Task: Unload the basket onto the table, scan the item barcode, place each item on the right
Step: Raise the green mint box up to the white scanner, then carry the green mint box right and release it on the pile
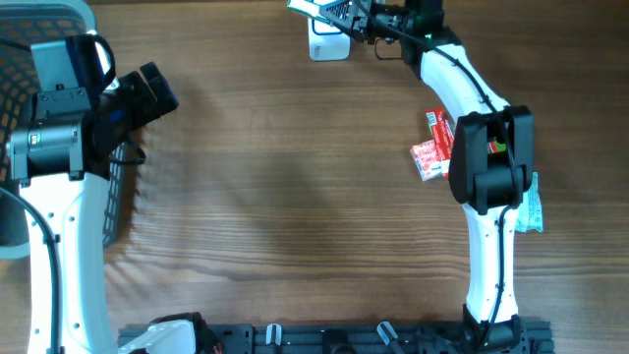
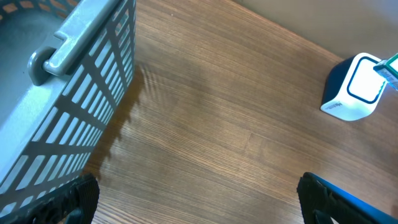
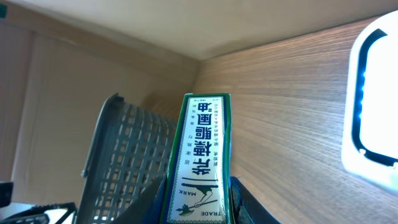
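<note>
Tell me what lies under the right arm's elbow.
On one side red packets stick out, on the other a pale packet. The arm covers the rest, so anything else beneath is hidden.

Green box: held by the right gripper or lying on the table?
Held. The right wrist view shows the green box clamped in the right gripper, up beside the white scanner.

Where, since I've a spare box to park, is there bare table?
The wide middle of the table, between the basket and the red packets, is bare. It is crowded at the far edge around the scanner and green box.
</note>
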Available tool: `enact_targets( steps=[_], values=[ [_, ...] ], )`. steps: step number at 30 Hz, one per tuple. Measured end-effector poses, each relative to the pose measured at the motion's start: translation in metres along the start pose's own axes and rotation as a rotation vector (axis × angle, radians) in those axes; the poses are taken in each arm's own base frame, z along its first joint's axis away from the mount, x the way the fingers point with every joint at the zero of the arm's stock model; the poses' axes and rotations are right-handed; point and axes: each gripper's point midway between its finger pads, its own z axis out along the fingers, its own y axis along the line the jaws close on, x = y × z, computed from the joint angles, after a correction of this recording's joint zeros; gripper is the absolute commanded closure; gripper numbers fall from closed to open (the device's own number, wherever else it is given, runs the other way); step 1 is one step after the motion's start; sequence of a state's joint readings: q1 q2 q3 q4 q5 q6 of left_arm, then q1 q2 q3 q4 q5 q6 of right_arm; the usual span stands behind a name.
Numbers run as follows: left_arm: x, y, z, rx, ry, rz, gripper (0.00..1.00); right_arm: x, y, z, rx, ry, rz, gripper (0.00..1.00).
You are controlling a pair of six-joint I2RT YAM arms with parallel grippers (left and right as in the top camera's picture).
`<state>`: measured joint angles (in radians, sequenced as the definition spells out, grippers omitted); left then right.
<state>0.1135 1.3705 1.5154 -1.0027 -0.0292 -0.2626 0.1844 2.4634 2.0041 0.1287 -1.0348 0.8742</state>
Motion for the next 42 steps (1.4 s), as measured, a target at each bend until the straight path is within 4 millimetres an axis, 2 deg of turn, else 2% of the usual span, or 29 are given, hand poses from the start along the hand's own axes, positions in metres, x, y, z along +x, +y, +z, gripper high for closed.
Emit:
enact_targets(
  steps=[7, 15, 19, 24, 30, 36, 42],
  values=[
    [0.0, 0.0, 0.0, 0.0, 0.0, 0.0, 0.0, -0.01, -0.037, -0.002, 0.058, -0.072, 0.022, 0.69],
    [0.0, 0.0, 0.0, 0.0, 0.0, 0.0, 0.0, -0.027, -0.056, -0.012, 0.104, -0.155, 0.023, 0.72],
    [0.0, 0.0, 0.0, 0.0, 0.0, 0.0, 0.0, -0.028, -0.061, -0.011, 0.114, -0.165, 0.033, 0.72],
    [0.0, 0.0, 0.0, 0.0, 0.0, 0.0, 0.0, -0.018, -0.084, -0.007, 0.129, -0.152, 0.068, 0.72],
    [0.0, 0.0, 0.0, 0.0, 0.0, 0.0, 0.0, -0.02, -0.082, -0.007, 0.117, -0.16, 0.052, 0.71],
    [0.0, 0.0, 0.0, 0.0, 0.0, 0.0, 0.0, -0.03, -0.057, -0.007, 0.026, -0.174, -0.027, 0.71],
    [0.0, 0.0, 0.0, 0.0, 0.0, 0.0, 0.0, -0.026, -0.05, -0.008, -0.009, -0.141, 0.001, 0.72]
  ],
)
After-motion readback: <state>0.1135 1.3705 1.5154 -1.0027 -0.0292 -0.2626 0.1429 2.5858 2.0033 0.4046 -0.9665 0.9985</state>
